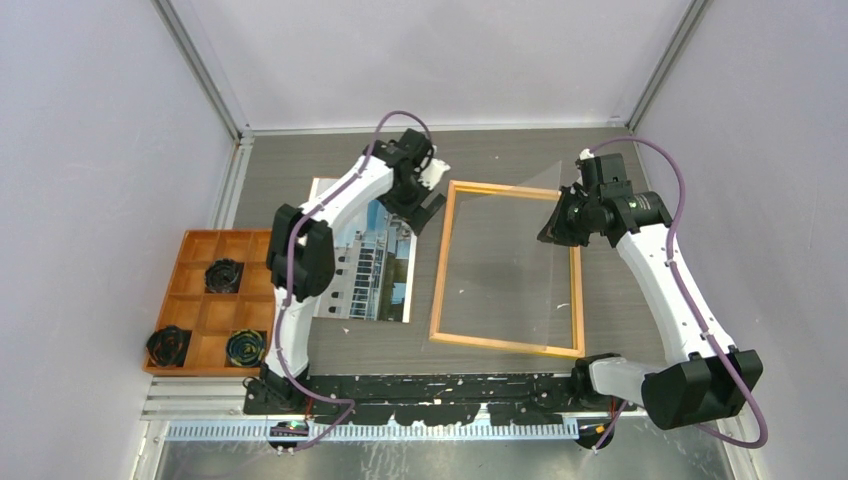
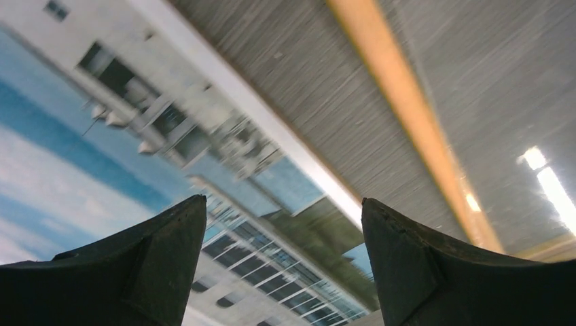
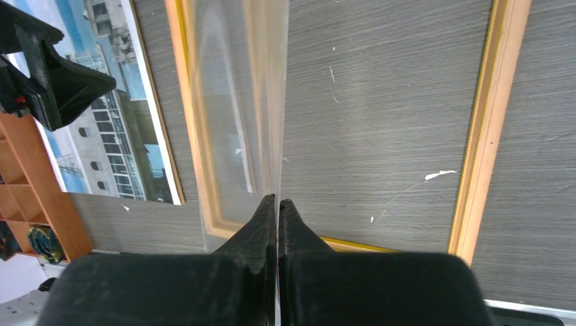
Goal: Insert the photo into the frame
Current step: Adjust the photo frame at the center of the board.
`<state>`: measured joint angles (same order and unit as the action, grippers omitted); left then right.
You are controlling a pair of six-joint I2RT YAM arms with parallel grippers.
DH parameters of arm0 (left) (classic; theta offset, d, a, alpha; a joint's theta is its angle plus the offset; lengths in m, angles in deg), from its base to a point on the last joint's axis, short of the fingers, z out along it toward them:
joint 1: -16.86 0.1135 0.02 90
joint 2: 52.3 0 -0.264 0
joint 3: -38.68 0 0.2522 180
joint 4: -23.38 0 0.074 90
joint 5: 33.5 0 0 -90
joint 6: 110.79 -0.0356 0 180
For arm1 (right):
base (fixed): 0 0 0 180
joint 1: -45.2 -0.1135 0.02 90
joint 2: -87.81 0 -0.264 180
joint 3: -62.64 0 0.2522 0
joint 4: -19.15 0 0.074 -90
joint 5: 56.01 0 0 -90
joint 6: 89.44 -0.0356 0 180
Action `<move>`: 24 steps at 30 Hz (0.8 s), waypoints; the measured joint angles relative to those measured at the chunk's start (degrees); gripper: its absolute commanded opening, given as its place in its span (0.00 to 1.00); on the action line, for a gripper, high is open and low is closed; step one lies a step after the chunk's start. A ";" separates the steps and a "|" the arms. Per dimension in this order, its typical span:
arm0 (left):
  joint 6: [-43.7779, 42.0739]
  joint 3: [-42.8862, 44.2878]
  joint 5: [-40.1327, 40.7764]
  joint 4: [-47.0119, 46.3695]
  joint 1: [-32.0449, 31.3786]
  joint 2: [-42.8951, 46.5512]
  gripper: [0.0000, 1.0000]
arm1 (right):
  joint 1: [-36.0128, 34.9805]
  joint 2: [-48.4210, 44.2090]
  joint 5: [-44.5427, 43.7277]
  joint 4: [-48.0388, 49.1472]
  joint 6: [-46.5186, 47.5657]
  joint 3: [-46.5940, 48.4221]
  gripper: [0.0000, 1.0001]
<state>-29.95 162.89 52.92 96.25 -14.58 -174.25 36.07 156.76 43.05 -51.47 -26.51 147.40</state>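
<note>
The photo (image 1: 375, 265) lies picture side up on the table, left of the frame (image 1: 441, 270). The frame is a wood-coloured rectangle lying flat with bare table inside it. My left gripper (image 1: 425, 205) hangs open over the photo's far right edge, close to the frame's far left corner. In the left wrist view the photo (image 2: 102, 156) fills the space under the left gripper (image 2: 284, 204), and nothing sits between its fingers. My right gripper (image 3: 278, 200) is shut on the edge of the clear pane (image 3: 238, 102). The clear pane (image 1: 510, 250) is held tilted above the frame (image 3: 486, 129).
An orange compartment tray (image 1: 195, 315) stands at the left with three dark rolls (image 1: 224, 275) in it. A black bar (image 1: 430, 385) runs between the arm bases at the near edge. Grey walls and metal rails close in the table.
</note>
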 measured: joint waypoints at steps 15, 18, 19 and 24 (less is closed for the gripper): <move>6.67 14.62 -5.81 2.40 -4.94 -14.58 0.57 | 1.01 0.44 -2.80 -2.36 2.12 -0.02 0.01; 7.52 15.28 -7.39 2.73 -5.05 -16.09 0.51 | 1.11 0.42 -2.80 -2.32 2.27 -0.22 0.01; 7.61 15.28 -7.72 2.91 -5.09 -16.35 0.50 | 1.11 0.42 -2.78 -2.29 2.29 -0.42 0.01; 7.67 15.37 -9.33 3.48 -5.53 -17.00 0.47 | 1.36 0.39 -2.40 -1.66 2.21 -2.56 0.01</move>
<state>-22.28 178.26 43.59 99.72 -20.11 -191.25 37.43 157.15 40.65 -53.13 -24.30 144.85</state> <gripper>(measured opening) 0.480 0.020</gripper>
